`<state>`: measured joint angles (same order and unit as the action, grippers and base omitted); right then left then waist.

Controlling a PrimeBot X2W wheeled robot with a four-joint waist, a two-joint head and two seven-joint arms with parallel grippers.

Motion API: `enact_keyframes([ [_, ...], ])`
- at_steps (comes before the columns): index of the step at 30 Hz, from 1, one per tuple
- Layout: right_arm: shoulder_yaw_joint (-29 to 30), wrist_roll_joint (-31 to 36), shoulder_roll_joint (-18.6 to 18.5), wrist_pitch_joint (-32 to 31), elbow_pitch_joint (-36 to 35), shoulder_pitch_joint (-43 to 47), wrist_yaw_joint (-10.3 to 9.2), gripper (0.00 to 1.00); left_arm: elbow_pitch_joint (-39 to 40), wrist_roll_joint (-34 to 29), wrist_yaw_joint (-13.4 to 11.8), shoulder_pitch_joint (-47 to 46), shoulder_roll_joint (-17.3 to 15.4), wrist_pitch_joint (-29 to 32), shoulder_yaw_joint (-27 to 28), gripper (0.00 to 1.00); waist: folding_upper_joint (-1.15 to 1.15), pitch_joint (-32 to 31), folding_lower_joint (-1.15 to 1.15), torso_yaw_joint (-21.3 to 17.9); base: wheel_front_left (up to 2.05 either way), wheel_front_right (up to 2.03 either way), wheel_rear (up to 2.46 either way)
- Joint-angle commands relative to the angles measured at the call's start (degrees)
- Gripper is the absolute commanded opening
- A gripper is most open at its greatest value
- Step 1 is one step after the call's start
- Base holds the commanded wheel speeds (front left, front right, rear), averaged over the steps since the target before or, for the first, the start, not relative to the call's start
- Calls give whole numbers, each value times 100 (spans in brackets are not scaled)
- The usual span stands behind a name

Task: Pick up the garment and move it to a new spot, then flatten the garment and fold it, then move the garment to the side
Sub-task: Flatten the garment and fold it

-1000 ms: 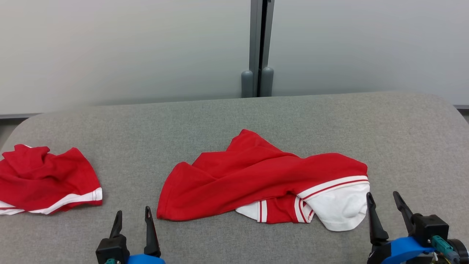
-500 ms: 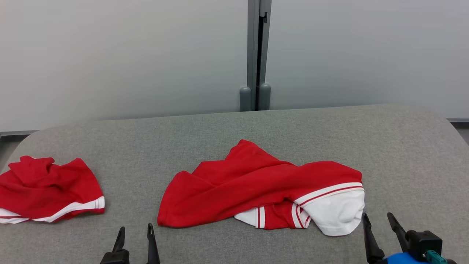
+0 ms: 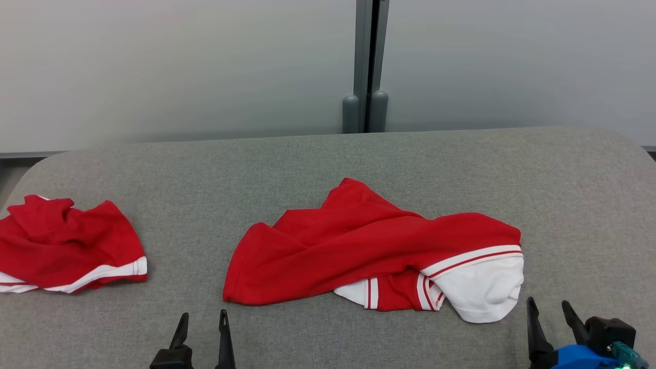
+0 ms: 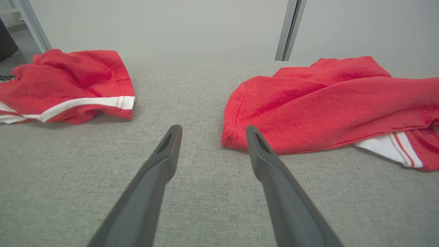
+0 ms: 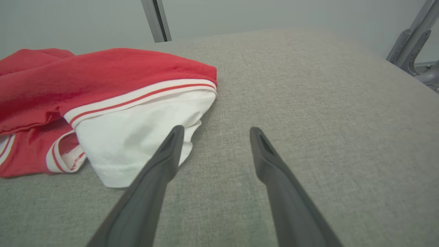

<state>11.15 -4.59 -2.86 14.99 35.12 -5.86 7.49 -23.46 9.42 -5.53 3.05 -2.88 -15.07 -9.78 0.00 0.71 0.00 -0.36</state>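
From the head view, the garment (image 3: 359, 246) lies crumpled at the middle of the grey desk (image 3: 307, 164). It is red, and at its right end a white part (image 3: 482, 292) edged with red and white stripes turns out from under the red cloth. A second red garment (image 3: 66, 246) with a white band lies bunched at the desk's left edge, well apart from the first. The left pincer (image 3: 204, 313) rises at the bottom edge, just below the garment's lower left corner, with its fingers apart and nothing between them. The right pincer (image 3: 547, 302) rises at the lower right, near the white part, also spread and empty. Behind the desk stands a pale wall (image 3: 154, 66) with a grey post (image 3: 366, 61) in it.

In the left wrist view, the left pincer (image 4: 213, 127) points across the desk (image 4: 192, 192) with its two dark fingers wide apart and holding nothing. The garment (image 4: 325, 103) lies to the right, and its hemmed corner sits just past the tip of the right-hand finger. They do not touch. The second red garment (image 4: 68, 85) lies at the upper left.

In the right wrist view, the right pincer (image 5: 216, 128) is likewise spread and empty above the desk (image 5: 325, 103). The garment (image 5: 103, 68) lies on the left side, and its white part (image 5: 137, 137) sits behind the tip of the left-hand finger. A grey metal frame (image 5: 411, 41) shows at the upper right, beyond the desk's edge.
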Motion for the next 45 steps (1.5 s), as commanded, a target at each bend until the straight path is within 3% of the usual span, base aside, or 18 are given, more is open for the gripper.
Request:
enact_keyframes([
  [1, 12, 41, -11, 29, 33, -78, 1, 100, 8, -1, 3, -112, -1, -16, 4, 100, 0, 49, 0, 50, 0, 0, 0],
  [18, 350, 319, -14, 30, 714, -835, 1, 100, 25, -44, 23, -483, -1, -16, -86, 100, 0, 668, 0, 284, 0, 0, 0],
  [31, 350, 326, -13, 29, 439, -381, 1, 100, 53, 45, 91, -409, 1, -16, -219, 100, 0, 619, 0, 220, 0, 0, 0],
  [45, 258, 569, -13, 30, 573, -767, 1, 100, 29, 41, 68, -576, 0, -16, -178, 100, 0, 788, 0, 271, 0, 0, 0],
])
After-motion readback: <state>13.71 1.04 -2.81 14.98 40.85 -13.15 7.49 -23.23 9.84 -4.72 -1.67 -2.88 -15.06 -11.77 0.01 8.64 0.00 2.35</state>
